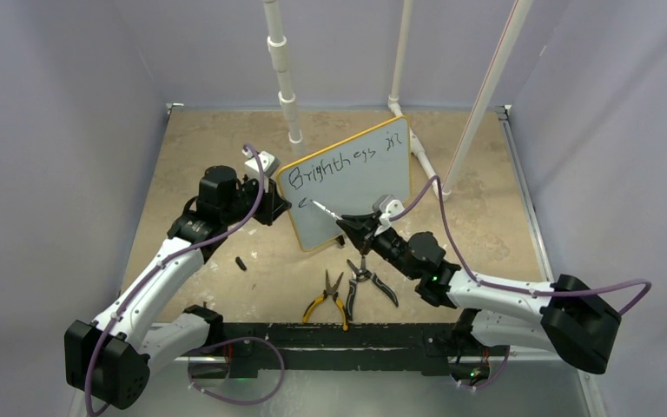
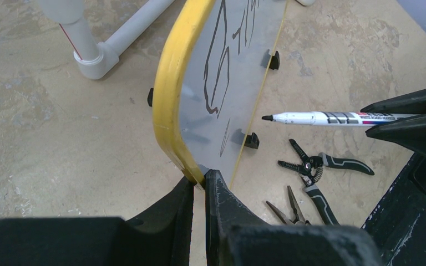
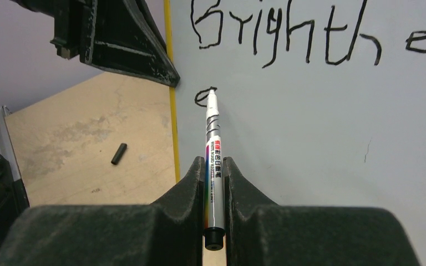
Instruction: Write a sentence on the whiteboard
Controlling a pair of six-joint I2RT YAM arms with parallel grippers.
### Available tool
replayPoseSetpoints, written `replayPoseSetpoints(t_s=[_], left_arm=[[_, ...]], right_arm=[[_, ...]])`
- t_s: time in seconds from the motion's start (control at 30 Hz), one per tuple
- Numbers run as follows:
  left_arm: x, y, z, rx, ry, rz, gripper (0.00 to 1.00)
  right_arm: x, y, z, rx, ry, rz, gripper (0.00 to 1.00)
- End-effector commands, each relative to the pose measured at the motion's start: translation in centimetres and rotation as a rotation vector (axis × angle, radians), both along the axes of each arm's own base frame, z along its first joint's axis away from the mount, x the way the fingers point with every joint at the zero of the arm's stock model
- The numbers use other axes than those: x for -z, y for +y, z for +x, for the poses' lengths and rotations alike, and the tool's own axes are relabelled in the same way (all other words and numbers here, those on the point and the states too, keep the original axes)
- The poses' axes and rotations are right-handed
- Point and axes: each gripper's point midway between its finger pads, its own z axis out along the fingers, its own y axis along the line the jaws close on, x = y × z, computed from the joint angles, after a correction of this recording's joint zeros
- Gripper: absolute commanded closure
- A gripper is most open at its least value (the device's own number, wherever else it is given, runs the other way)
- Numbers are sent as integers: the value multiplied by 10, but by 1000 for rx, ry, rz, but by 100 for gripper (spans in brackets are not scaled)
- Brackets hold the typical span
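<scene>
The whiteboard (image 1: 360, 195), white with a yellow rim, is propped tilted at mid-table. My left gripper (image 1: 276, 208) is shut on its left rim (image 2: 169, 100), one finger on each side (image 2: 199, 180). The sentence's first line reads about "Brightness in" (image 1: 343, 165), seen close as "Brighthe" (image 3: 288, 39). A small "e" (image 3: 204, 95) begins a second line. My right gripper (image 3: 215, 163) is shut on a white marker (image 3: 213, 136), whose tip sits at that "e". From the left wrist view the marker (image 2: 333, 118) points at the board's face (image 2: 227, 83).
The black marker cap (image 1: 241, 262) lies on the table left of the board. Yellow-handled pliers (image 1: 326, 300) and black wire strippers (image 1: 372, 280) lie near the front edge. White PVC posts (image 1: 282, 78) (image 1: 486, 87) stand behind the board.
</scene>
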Motion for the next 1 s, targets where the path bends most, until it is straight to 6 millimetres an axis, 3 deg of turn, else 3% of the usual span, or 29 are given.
replayPoseSetpoints(t_s=[0.0, 0.63, 0.97], left_arm=[[-5, 2, 0, 10, -43, 9, 100], [-4, 1, -1, 16, -40, 5, 100], [-5, 0, -1, 18, -42, 4, 100]], right_arm=[[-25, -2, 6, 26, -54, 50, 100], [-31, 8, 21, 63, -67, 49, 100], [-13, 3, 25, 98, -24, 2, 100]])
